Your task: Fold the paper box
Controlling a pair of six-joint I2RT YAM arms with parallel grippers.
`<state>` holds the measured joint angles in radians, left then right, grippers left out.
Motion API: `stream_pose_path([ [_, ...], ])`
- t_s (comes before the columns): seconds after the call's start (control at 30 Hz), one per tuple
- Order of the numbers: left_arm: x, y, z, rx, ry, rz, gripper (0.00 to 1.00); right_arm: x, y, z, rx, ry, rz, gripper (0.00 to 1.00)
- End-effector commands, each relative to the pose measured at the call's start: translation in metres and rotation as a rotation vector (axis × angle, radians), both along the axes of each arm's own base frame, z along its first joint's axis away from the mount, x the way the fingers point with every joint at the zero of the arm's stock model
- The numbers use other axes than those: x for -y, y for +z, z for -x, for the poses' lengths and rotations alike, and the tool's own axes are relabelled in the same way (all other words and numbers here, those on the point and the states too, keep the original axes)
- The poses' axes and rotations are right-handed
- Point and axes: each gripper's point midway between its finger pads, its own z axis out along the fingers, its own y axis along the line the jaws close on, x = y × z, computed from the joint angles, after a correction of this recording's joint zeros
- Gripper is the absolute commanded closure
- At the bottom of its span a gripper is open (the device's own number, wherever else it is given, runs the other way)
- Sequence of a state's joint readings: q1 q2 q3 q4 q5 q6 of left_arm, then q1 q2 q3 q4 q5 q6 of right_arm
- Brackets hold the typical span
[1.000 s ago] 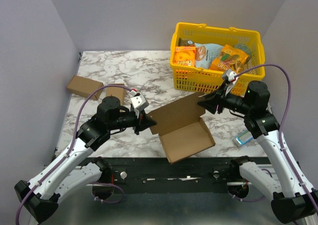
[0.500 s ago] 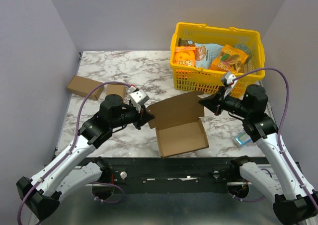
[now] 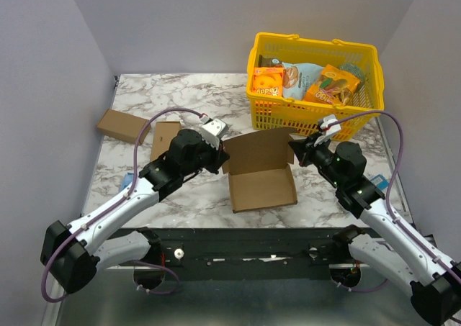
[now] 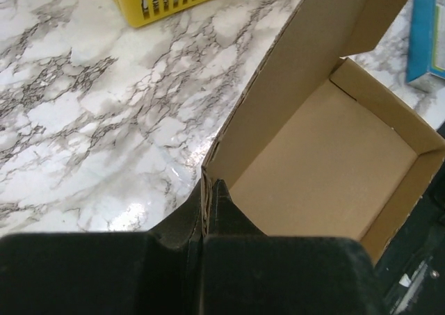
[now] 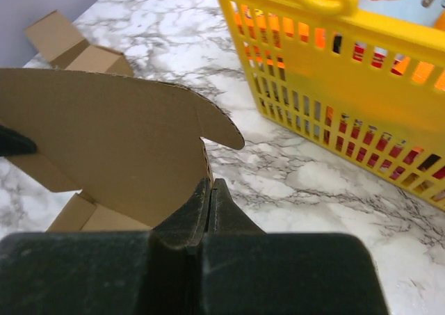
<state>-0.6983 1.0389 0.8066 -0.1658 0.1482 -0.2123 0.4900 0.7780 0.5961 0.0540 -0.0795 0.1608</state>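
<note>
the paper box [image 3: 263, 189] is held up above the marble table [image 3: 180, 96], near its front edge and between the two arms, with the yellow basket [image 3: 313, 114] just behind it. its tray is hanging from the lid with the open side up, and the lid is standing up along the far wall, its inner face turned towards the arms. the long axis is running left to right across the table, roughly in line with the front edge, and the hinge crease is lying the same way.

the left gripper [image 3: 221, 157] is pinching tight on the cardboard at the lid's left edge, partway up from the hinge. the left wrist view is showing the fingers [image 4: 217, 202] squeezed onto that thin edge with no gap. the right gripper [image 5: 211, 187] is likewise clamping the lid's right edge, just below the rounded side flap [image 5: 215, 124].

it looks to me as if the lid is being brought over to close the box. to do that well, both arms should be swinging together along the same arc about the hinge crease, so the lid is not twisting. the side flaps ought to be going inside the tray walls rather than catching on top. the tray is light and nothing is under it, so i'd be watching for it swinging at the crease. the pinches are sitting partway up the lid's side edges, away from the hinge.
</note>
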Motion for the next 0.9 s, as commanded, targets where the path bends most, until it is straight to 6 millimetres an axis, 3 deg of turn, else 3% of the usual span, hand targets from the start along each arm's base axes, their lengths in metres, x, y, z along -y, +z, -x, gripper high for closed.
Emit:
stream_pose_path([
  [0.0, 0.009, 0.015, -0.037, 0.099, 0.138, 0.019, 1.0, 0.005, -0.001, -0.016, 0.024, -0.152, -0.124, 0.99],
  [0.13, 0.003, -0.001, -0.055, 0.094, 0.234, -0.016, 1.0, 0.005, -0.016, -0.022, 0.046, -0.204, -0.155, 0.99],
  [0.2, 0.002, -0.009, -0.064, 0.094, 0.277, -0.032, 1.0, 0.007, -0.036, -0.021, 0.024, -0.218, -0.147, 0.99],
  [0.4, -0.01, -0.035, -0.084, 0.065, 0.419, -0.078, 1.0, 0.018, -0.049, -0.023, 0.062, -0.275, -0.17, 0.99],
  [0.6, 0.007, -0.04, -0.086, 0.053, 0.375, -0.028, 0.98, 0.018, -0.059, -0.025, 0.056, -0.28, -0.141, 0.99],
  [0.73, 0.012, -0.046, -0.084, 0.047, 0.319, -0.04, 0.73, 0.011, -0.07, -0.027, 0.035, -0.238, -0.077, 0.99],
  [0.87, 0.013, -0.053, -0.08, 0.024, 0.248, -0.023, 0.58, 0.004, -0.072, -0.023, 0.041, -0.187, -0.054, 0.99],
])
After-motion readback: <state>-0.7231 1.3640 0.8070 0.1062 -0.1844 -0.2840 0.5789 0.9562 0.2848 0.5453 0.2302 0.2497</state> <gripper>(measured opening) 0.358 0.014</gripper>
